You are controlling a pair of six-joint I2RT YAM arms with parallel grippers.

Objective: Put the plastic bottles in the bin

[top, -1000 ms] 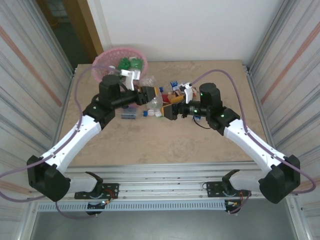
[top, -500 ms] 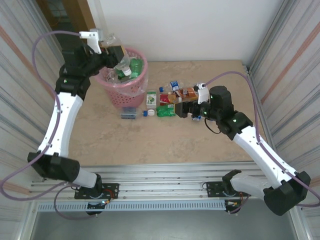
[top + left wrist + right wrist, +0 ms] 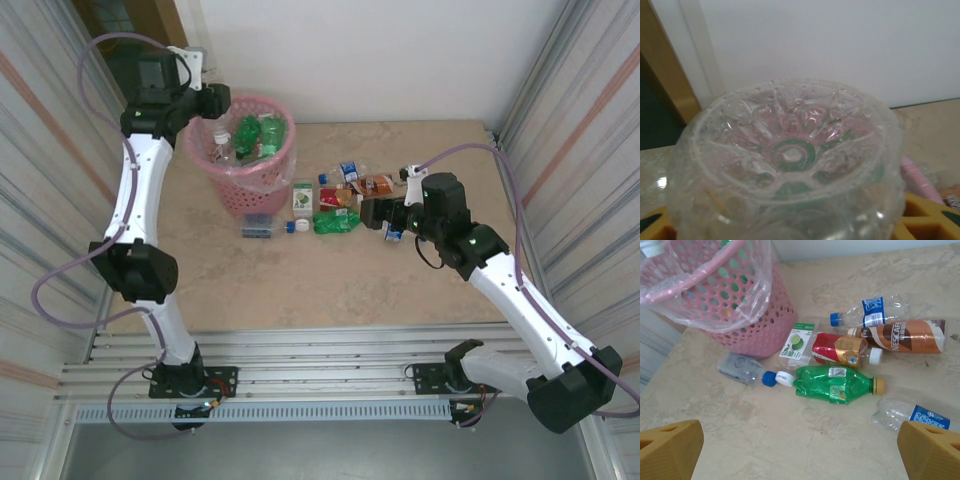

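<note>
Holding bottles (green, clear), pink bin w/ liner stands upright.

At my remote console: the clear bottle shows glossy, dimpled plastic; the bin is pink plastic lattice under a thin, shiny liner film; the green bottle is crumpled gloss; the table looks matt, mottled stone.

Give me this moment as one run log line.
left jaws: shut on clear bottle, at bin rim | right jaws: open, facing green bottle
</note>
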